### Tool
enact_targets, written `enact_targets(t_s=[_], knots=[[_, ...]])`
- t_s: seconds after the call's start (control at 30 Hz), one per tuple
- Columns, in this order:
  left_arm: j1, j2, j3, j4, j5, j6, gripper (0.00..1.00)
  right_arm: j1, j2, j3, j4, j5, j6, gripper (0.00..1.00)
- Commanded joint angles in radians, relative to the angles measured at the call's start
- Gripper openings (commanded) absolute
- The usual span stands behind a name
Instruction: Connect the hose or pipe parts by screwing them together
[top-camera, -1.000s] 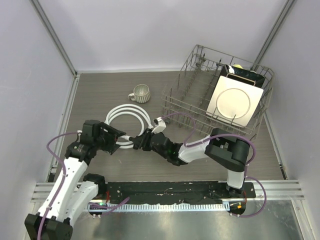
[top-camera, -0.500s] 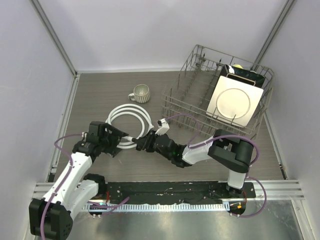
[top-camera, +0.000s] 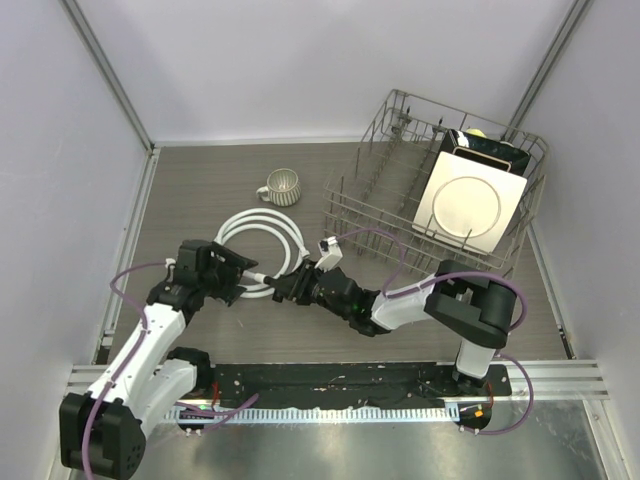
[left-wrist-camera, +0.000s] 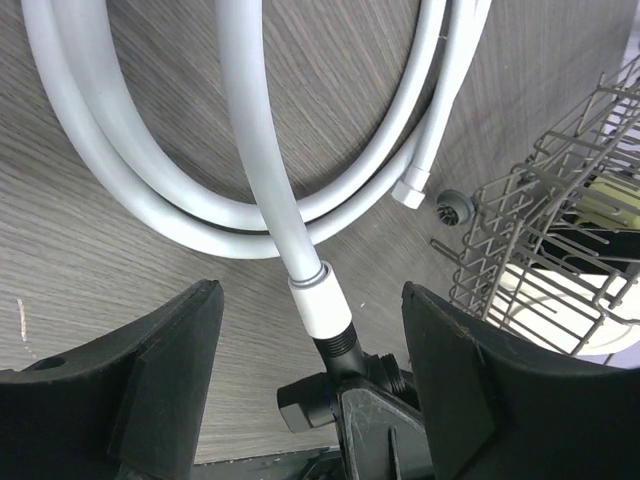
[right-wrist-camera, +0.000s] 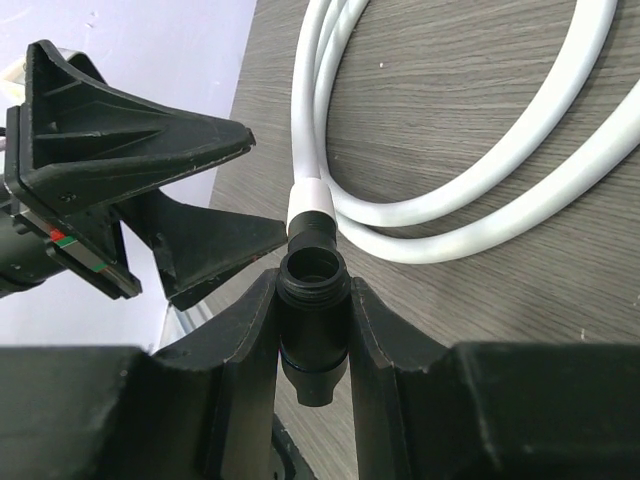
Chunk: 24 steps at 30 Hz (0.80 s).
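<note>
1. The left jaws have edged in toward the right arm and now stand wide on either side of the white end nut (left-wrist-camera: 320, 305), clear of it. This is likely a re-grip between turns.
2. The right jaws stay clamped on the black T fitting (right-wrist-camera: 312, 300), low over the bench (top-camera: 200, 180) beside the hose coil (top-camera: 258, 232).
3. The left wrist view shows the nut meeting the thread; the top view shows that joint only small.

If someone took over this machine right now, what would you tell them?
Left gripper: open, straddling the nut, not touching.
Right gripper: shut on the black fitting.
Done: nut sits on the fitting's thread, some thread bare; tightness unclear.
The hose lies coiled on the table.
To do: grip nut, finish screwing.
</note>
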Motion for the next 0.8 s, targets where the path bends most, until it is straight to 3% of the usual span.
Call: enact_targets(t_s=[0.0, 0.77], knots=[[0.003, -0.047, -0.029, 0.049, 0.001, 0.012, 0.77, -0.001, -0.087, -0.003, 0.105, -0.002, 0.037, 0.01], [0.003, -0.101, -0.084, 0.142, 0.081, -0.029, 0.62, 0.025, -0.145, -0.006, 0.016, -0.022, 0.109, 0.01]])
